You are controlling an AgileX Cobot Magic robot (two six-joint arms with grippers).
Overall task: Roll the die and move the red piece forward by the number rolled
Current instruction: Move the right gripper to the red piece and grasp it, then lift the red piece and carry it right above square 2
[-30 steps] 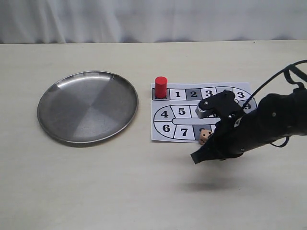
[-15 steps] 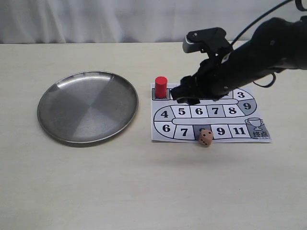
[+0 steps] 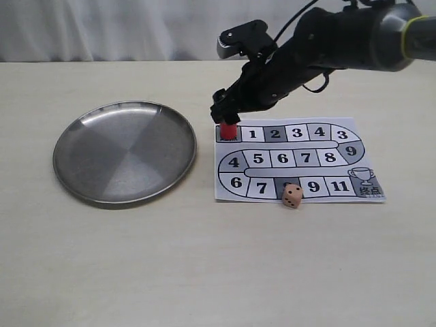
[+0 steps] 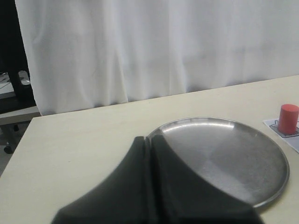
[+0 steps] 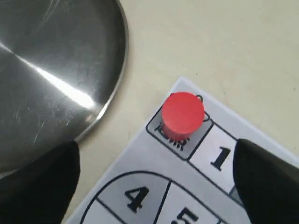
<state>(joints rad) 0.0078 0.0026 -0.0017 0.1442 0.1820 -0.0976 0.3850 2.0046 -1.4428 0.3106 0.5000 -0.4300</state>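
Nearest to us, the die (image 3: 293, 196) rests on the near edge of the paper game board (image 3: 330, 158), just by the grey square between 7 and 9, half on the paper and half on the surface (image 3: 204, 272). Its upper face shows dark pips, but they are too small for us to count with confidence.

At 9 o'clock from the board lies a round metal plate (image 3: 125, 153), with nothing on it. The left pincer (image 4: 148, 140) hangs well away from the plate, its two halves pressed together with only a thin seam between them, and it holds nothing.

Further back, the red piece (image 3: 229, 129) stands upright on the start square at the board's 10 o'clock corner, with square 1 just beside it at 3 o'clock. The die sits at about 5 o'clock from it, well apart.

The right pincer (image 3: 227, 116) hovers directly over the piece. In its wrist view the dark fingers (image 5: 39, 186) are spread wide, one on each side of the piece, and neither touches it, so we judge it open and empty.

We expect the piece to be light, stiff and smooth-sided, easy to tip or to let slide out of a shallow hold. We would take it across the curved side around mid-height, with the pads squarely opposite each other, and lift it straight up before carrying it along the numbered squares.
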